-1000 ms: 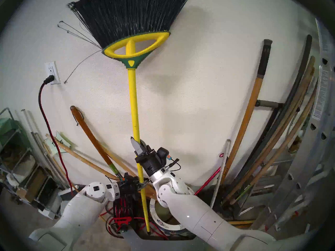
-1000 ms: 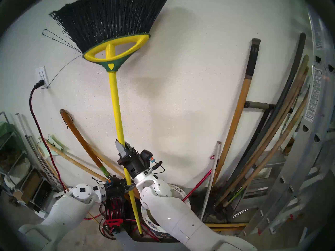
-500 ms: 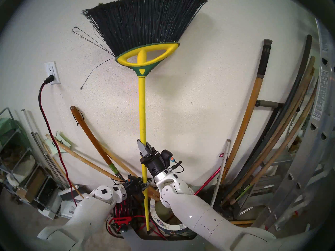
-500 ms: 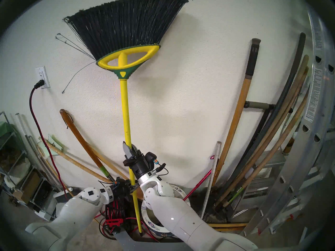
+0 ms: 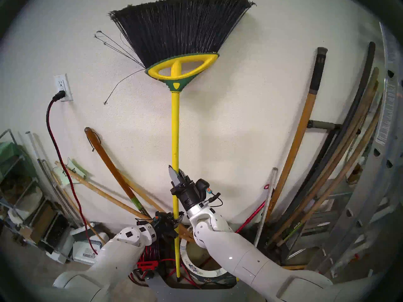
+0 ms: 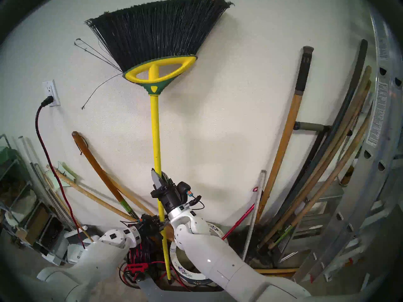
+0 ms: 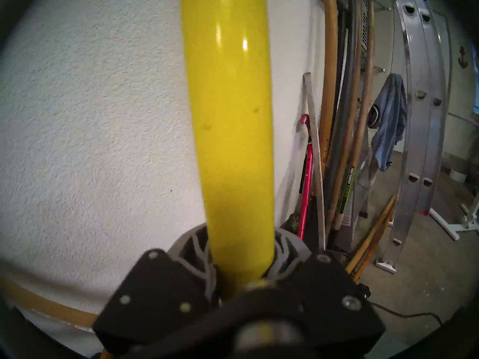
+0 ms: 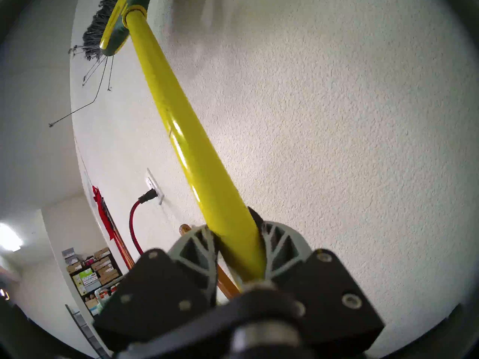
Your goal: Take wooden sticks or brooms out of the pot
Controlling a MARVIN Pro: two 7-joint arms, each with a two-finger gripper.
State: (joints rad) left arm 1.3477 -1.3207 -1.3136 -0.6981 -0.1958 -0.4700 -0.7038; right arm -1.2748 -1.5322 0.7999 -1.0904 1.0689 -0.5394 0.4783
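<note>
Both grippers are clamped on the yellow pole of the broom (image 5: 175, 129). The right gripper (image 5: 177, 175) grips it about mid-length, fingers pointing up along the pole; the right wrist view shows its ribbed fingers (image 8: 193, 249) pressed against the pole on both sides, no gap. The left gripper (image 5: 174, 221) grips lower down, from the robot's left side, and the left wrist view shows the same close pinch around the pole (image 7: 230, 143). The broom stands nearly upright, bristles (image 5: 181, 27) fanned at the top against the white wall (image 5: 239, 112), head yellow and green. Its black lower tip (image 5: 178, 279) hangs beside the pot (image 5: 205, 273), at the left of the flowered rim and next to the red-and-black cord reel (image 5: 150, 253); whether the tip touches the floor cannot be told. Compared with 1.0 s ago the broom has shifted toward the robot's right and straightened, so the whole fan of bristles is now in frame. The left arm has drawn in toward the centre with it. Brown wooden poles (image 5: 113, 164) lean on the wall, unmoved.
</note>
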